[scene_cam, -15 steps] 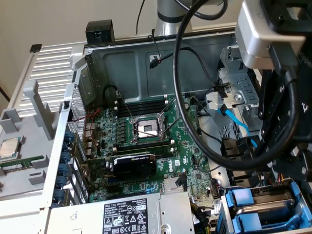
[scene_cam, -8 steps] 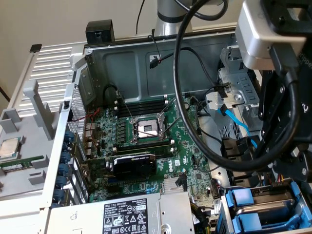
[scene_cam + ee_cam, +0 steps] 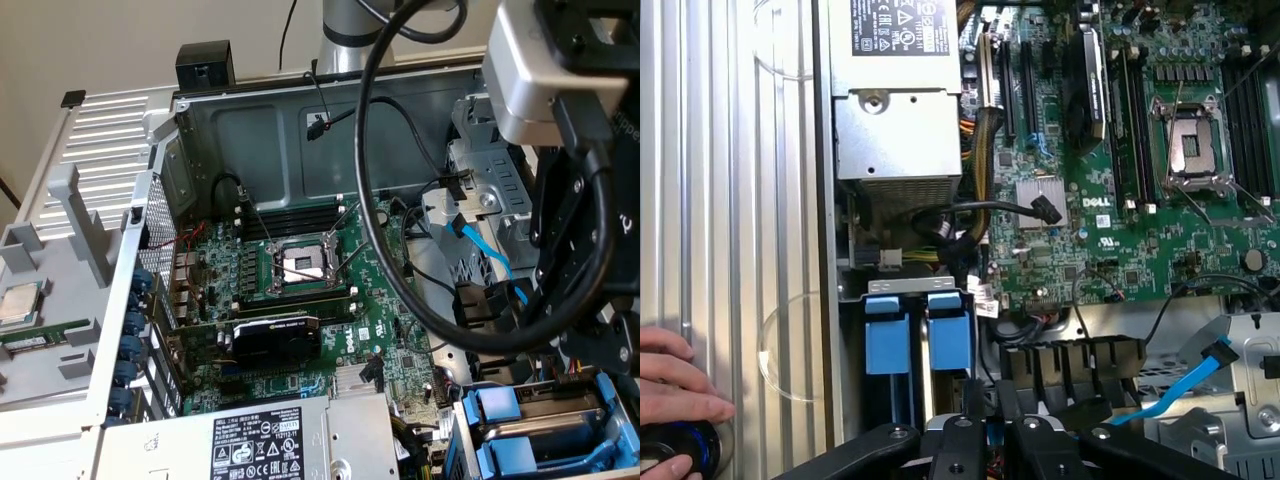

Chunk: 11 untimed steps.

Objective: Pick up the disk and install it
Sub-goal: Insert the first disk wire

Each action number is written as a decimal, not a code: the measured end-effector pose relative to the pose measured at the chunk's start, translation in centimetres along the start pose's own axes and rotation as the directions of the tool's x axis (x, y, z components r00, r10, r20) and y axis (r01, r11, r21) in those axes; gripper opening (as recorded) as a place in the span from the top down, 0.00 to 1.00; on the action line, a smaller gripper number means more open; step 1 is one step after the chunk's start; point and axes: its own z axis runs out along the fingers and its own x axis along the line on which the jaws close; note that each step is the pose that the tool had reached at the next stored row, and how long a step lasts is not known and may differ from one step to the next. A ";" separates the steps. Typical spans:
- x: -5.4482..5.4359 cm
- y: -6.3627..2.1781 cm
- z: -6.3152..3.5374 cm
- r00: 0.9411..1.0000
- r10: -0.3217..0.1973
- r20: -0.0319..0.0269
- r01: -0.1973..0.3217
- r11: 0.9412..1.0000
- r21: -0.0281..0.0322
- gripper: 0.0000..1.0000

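Observation:
Two bright blue carrier ends (image 3: 950, 338) (image 3: 887, 340) stand side by side in the drive bay at the case's corner; I cannot tell which of them carries the disk, and any metal body is hidden down in the bay. In the exterior view the same blue carriers (image 3: 500, 410) sit at the lower right, under the arm (image 3: 585, 230). My gripper (image 3: 990, 405) hovers just beside the bay, closest to the carrier nearer the motherboard. Its black fingers (image 3: 973, 400) stand close together, and nothing shows between them.
The grey power-supply box (image 3: 895, 120) lies next to the bay. Beyond it are the green motherboard (image 3: 1120, 230) and its CPU socket (image 3: 305, 265). Blue SATA cables (image 3: 1185, 385) and black wires run near the bay. A person's hand (image 3: 670, 385) rests on the ribbed metal surface (image 3: 730, 200).

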 end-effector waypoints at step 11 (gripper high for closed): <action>0.3 -0.03 0.00 1.000 0.000 0.000 0.000 1.000 0.000 0.84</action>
